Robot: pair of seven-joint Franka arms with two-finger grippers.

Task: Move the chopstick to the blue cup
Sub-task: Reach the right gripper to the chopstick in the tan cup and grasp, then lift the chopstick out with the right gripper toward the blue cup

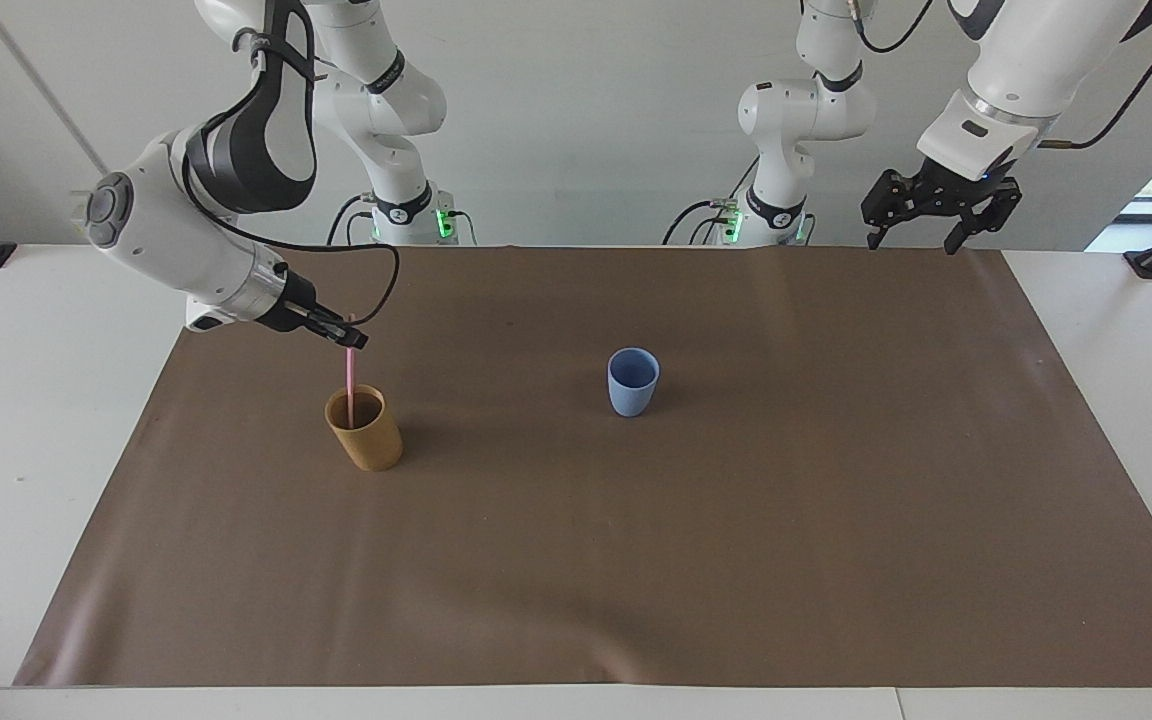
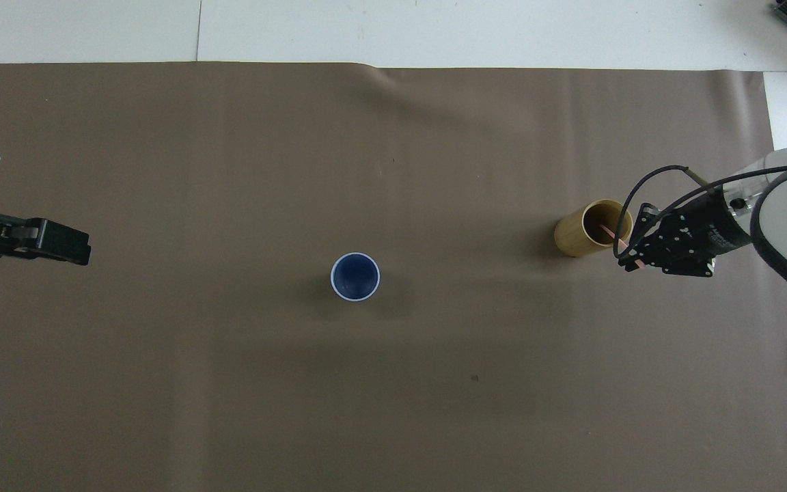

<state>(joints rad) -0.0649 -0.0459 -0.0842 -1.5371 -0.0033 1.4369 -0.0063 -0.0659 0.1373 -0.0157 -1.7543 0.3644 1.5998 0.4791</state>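
The pink chopstick [image 1: 348,382] stands nearly upright, its lower end inside a tan-brown cup [image 1: 365,438] toward the right arm's end of the table. My right gripper [image 1: 350,341] is shut on the chopstick's top end, just above the tan cup. From overhead the chopstick [image 2: 611,233] slants out of the tan cup [image 2: 581,232] to my right gripper [image 2: 630,264]. The blue cup [image 1: 633,381] stands upright and empty at the mat's middle [image 2: 355,277]. My left gripper [image 1: 911,243] hangs open over the mat's edge at the left arm's end, holding nothing [image 2: 74,244].
A brown mat [image 1: 736,520] covers most of the white table [image 1: 26,420]. The tan cup stands upright. Both arms' bases stand at the table's robot edge. A black cable [image 1: 386,290] loops off the right wrist.
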